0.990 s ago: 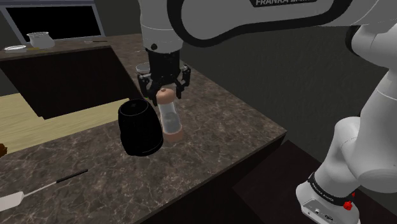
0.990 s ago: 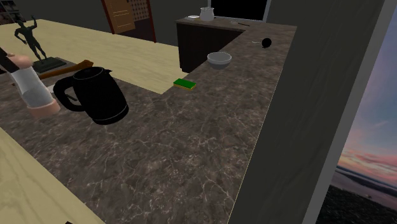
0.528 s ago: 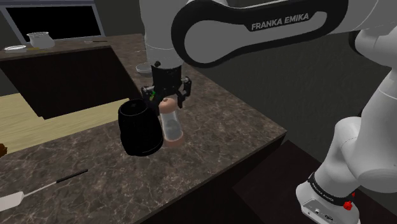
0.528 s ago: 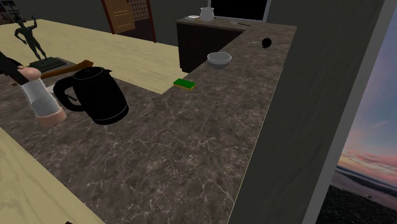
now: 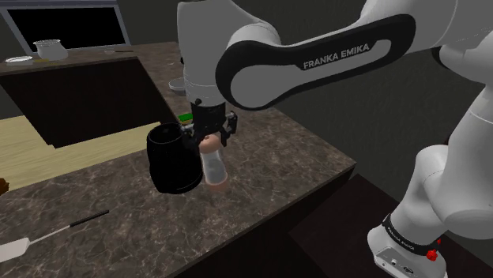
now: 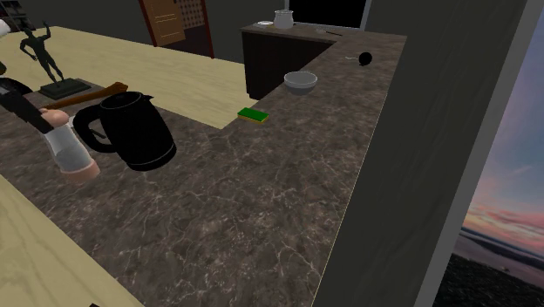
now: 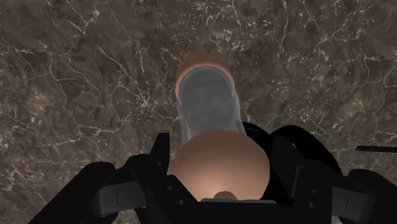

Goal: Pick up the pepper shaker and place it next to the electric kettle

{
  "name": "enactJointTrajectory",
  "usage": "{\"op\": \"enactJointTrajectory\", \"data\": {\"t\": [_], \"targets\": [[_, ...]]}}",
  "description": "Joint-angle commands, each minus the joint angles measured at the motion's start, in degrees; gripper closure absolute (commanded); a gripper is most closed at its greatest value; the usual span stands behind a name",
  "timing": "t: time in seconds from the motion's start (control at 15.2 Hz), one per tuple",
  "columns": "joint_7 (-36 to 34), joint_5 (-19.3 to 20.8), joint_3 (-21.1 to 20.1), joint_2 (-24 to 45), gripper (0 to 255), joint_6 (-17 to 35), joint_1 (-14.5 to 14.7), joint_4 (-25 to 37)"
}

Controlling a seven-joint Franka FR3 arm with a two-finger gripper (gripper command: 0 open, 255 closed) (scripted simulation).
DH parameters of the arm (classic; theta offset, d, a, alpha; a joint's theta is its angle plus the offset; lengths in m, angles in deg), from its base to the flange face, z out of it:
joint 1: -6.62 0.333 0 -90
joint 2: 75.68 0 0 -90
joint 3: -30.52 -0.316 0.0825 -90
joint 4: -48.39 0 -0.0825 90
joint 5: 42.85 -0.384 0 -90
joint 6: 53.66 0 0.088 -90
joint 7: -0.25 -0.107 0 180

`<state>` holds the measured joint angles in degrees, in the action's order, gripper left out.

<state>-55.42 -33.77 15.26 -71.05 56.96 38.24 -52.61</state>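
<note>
The pepper shaker [image 5: 212, 166] is a clear glass tube with pinkish-tan caps at both ends. My black gripper [image 5: 208, 138] is shut on its upper cap and holds it tilted, its lower cap close to the dark marble counter [image 5: 269, 150]. It hangs right beside the black electric kettle [image 5: 173, 159], on the shoulder view's right of it. In the second exterior view the shaker [image 6: 70, 153] is at the kettle's [image 6: 131, 131] handle side, with the gripper [image 6: 42, 119] above it. In the wrist view the fingers clasp the shaker [image 7: 210, 108] over bare marble.
A green sponge [image 6: 255, 114] and a grey bowl [image 6: 301, 82] lie farther along the counter. A spatula [image 5: 47, 235] rests near the counter's near end. A dark statuette [image 6: 44, 57] stands on the wooden floor side. The counter edge [image 5: 316, 185] drops off toward my stand.
My gripper has come down with the shaker toward the counter, closer to the kettle. The shaker's lower cap now sits near the marble. The grip has stayed shut.
</note>
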Motion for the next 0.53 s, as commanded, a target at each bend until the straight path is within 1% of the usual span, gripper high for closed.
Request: {"op": "enactJointTrajectory", "data": {"t": [0.0,0.46], "targets": [[-0.17,0.09,0.04,0.01,255,1.50,-0.04,-1.46],[-1.05,0.71,0.13,0.90,255,6.61,-0.07,-5.76]]}}
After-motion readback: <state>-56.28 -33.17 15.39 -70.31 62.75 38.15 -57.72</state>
